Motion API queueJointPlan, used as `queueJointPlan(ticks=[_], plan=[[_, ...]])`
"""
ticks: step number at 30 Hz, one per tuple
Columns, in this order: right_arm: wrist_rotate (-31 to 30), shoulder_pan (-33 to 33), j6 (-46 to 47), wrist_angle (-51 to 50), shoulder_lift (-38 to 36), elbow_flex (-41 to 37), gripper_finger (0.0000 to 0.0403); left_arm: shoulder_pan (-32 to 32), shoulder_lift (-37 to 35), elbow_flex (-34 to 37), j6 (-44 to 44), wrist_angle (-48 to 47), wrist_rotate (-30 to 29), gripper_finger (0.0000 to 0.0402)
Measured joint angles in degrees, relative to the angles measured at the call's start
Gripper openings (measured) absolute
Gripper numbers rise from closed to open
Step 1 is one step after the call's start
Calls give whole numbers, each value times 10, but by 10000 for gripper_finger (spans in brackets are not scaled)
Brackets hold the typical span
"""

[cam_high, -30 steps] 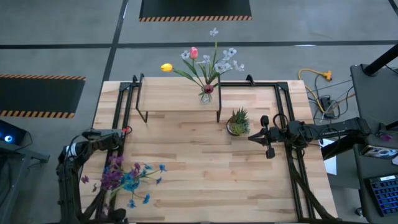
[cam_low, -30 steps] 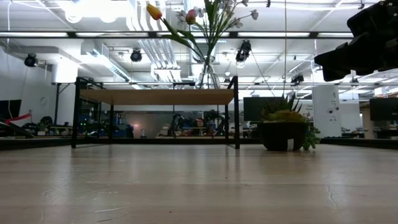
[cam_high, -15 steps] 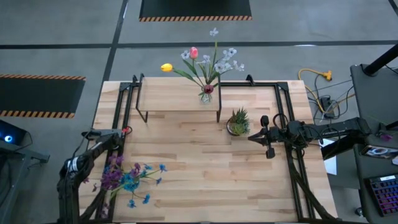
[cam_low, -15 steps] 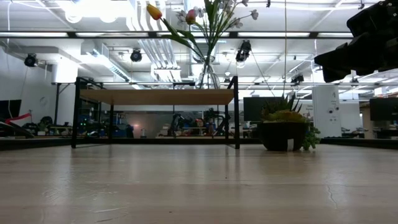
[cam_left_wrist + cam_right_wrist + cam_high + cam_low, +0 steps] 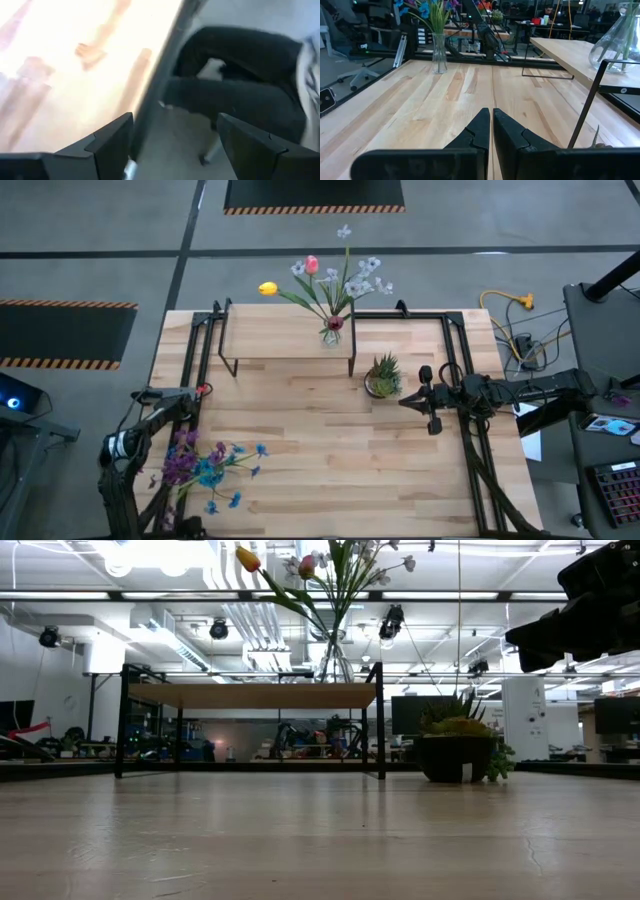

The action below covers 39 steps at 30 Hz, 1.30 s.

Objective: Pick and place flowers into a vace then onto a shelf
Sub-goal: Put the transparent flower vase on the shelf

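Your clear glass vase (image 5: 333,332) with tall pink, yellow and white flowers (image 5: 325,280) stands upright on the low light-wood shelf with thin black legs (image 5: 270,332), near the shelf's right end at the far side of the pale wooden table (image 5: 330,450). A second vase of blue and purple flowers (image 5: 200,468) stands on the table near its left front corner. Your left gripper (image 5: 172,137) sits by the table's front edge, past the rim, its fingers spread apart and empty. Your right gripper (image 5: 491,131) hovers above the table just right of the short spiky green potted plant (image 5: 383,376), fingers pressed together, holding nothing.
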State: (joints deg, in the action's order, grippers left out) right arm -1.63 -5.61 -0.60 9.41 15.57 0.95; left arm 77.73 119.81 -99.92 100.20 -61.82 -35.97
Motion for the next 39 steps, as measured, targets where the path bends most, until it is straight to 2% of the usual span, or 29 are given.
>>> queueJointPlan(ticks=[10,14,26,39], plan=[[0,0,-7,0,0,0,13,0,-8,120,121,-39,-21,272],[0,0,-7,-1,0,0,13,0,-9,145,142,-62,-22,272],[0,0,-6,-2,0,0,13,-1,-10,147,247,-194,-20,272],[0,0,0,-7,0,0,13,-1,-10,146,270,-275,-3,272]])
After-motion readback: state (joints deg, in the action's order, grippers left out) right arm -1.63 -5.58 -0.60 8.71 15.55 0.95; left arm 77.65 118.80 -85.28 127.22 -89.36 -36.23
